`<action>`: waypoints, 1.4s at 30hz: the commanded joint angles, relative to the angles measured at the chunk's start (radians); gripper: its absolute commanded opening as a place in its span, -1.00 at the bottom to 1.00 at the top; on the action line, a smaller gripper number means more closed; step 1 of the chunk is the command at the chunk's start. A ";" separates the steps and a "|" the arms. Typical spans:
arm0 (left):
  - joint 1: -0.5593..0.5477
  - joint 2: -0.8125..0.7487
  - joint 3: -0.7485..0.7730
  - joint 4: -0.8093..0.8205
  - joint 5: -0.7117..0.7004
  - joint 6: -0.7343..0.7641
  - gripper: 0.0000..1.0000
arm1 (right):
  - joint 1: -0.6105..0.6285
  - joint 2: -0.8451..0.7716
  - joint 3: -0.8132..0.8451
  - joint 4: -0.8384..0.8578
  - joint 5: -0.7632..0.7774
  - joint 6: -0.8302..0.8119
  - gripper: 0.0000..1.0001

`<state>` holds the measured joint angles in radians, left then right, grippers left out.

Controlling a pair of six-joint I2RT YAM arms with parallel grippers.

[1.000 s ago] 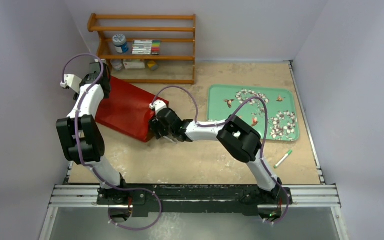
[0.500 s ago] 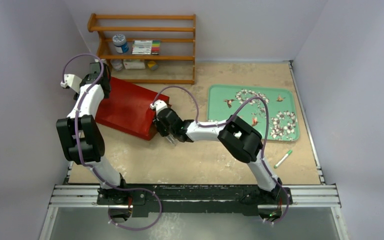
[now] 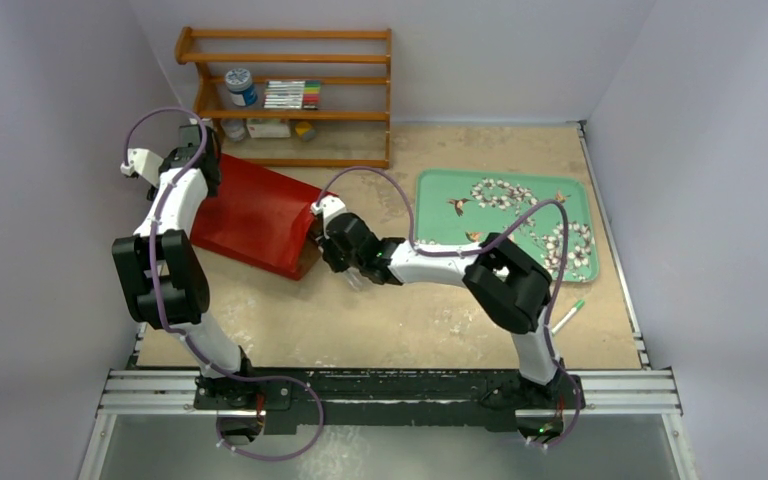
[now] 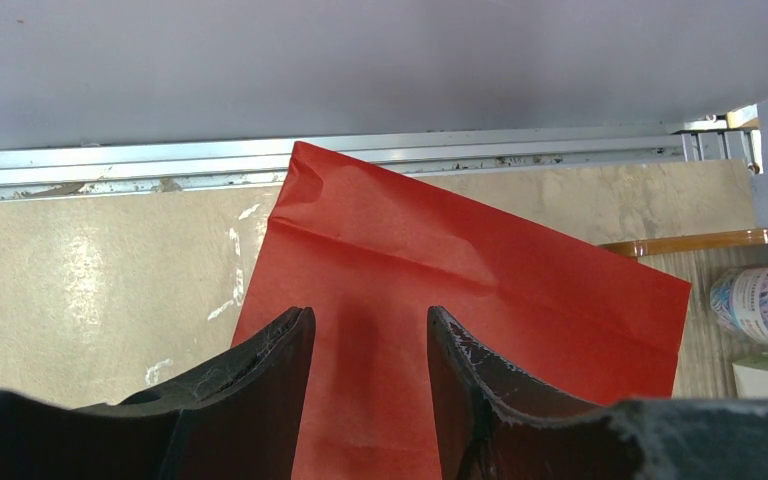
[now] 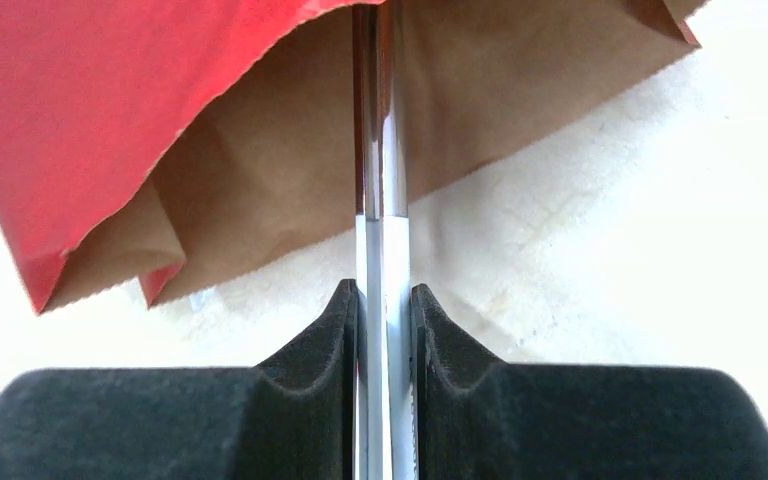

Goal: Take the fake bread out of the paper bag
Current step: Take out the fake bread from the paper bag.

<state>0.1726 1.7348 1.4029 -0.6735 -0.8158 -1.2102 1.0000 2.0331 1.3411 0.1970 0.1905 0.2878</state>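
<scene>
The red paper bag [image 3: 255, 215] lies on its side, its mouth toward the right. My left gripper [image 4: 368, 315] is open over the bag's closed end [image 4: 460, 270], its fingers either side of bare red paper. My right gripper [image 5: 381, 290] is shut on a pair of metal tongs [image 5: 380, 150]. The tongs reach into the bag's brown kraft mouth [image 5: 280, 150]. In the top view the right gripper [image 3: 332, 243] sits just off the bag's mouth. The fake bread is hidden; none shows in any view.
A green flowered tray [image 3: 505, 225] lies to the right. A wooden shelf [image 3: 290, 95] with jars and markers stands at the back, close behind the bag. A green marker [image 3: 566, 317] lies near the right front.
My right gripper has drawn back to the right from the bag's mouth with the tongs, and its elbow has swung right. The bag's mouth has lifted. The left arm has not moved.
</scene>
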 commanded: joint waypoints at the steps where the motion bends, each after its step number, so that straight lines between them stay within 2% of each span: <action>1: 0.010 -0.030 0.059 -0.013 -0.027 0.005 -0.09 | -0.005 -0.115 -0.039 -0.009 0.003 0.016 -0.90; 10: 0.010 -0.039 0.076 -0.041 -0.021 -0.002 -0.09 | 0.004 -0.254 -0.172 -0.088 -0.018 0.062 -0.92; 18: 0.011 -0.034 0.073 -0.029 -0.005 0.003 -0.09 | 0.092 -0.368 -0.264 -0.154 0.042 0.121 -0.93; 28: 0.011 -0.038 0.067 -0.005 0.024 0.017 -0.09 | 0.178 -0.559 -0.394 -0.268 0.150 0.284 -0.96; 42: 0.011 -0.051 0.035 0.006 0.046 -0.001 -0.09 | 0.282 -0.740 -0.435 -0.528 0.283 0.518 -0.97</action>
<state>0.1757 1.7348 1.4403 -0.6964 -0.7696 -1.2102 1.2568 1.3678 0.9051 -0.2531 0.3851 0.6964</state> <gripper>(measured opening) 0.455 0.198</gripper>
